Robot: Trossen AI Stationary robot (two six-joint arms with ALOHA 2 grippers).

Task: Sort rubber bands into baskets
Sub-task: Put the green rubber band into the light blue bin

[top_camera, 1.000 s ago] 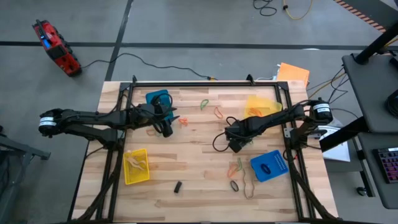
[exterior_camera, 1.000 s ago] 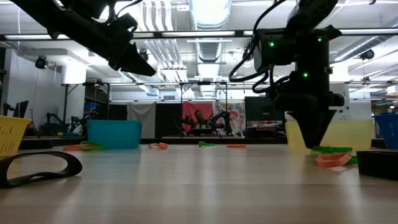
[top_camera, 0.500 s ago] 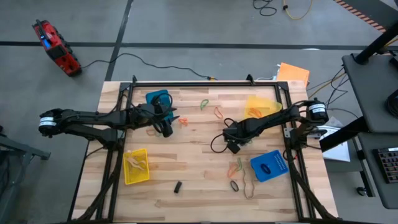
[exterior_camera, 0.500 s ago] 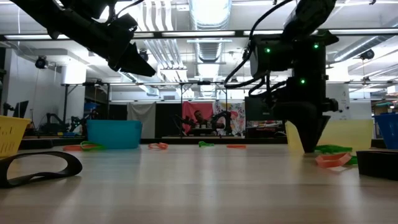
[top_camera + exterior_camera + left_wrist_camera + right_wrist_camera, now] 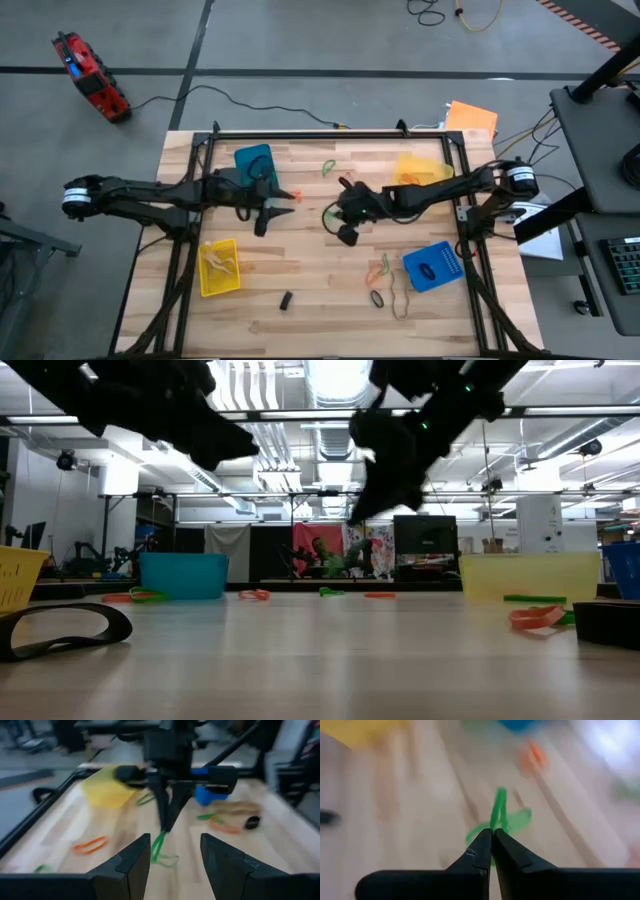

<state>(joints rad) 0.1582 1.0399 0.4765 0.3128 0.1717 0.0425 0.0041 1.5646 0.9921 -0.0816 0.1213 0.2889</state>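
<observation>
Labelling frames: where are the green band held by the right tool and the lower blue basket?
green rubber band (image 5: 496, 812), right wrist view, its hanging strand.
blue basket (image 5: 433, 267), high view, its floor.

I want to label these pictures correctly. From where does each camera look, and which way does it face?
High view: above the table, looking straight down; both arms show, with the left gripper and the right gripper.
Low view: at table-top height, looking level towards the room; both arms hang in from above.
Left wrist view: on the left arm, looking past its own open fingers at the right arm.
Right wrist view: on the right arm, over its shut fingers.
Both wrist views share the green rubber band that the right gripper holds.
</observation>
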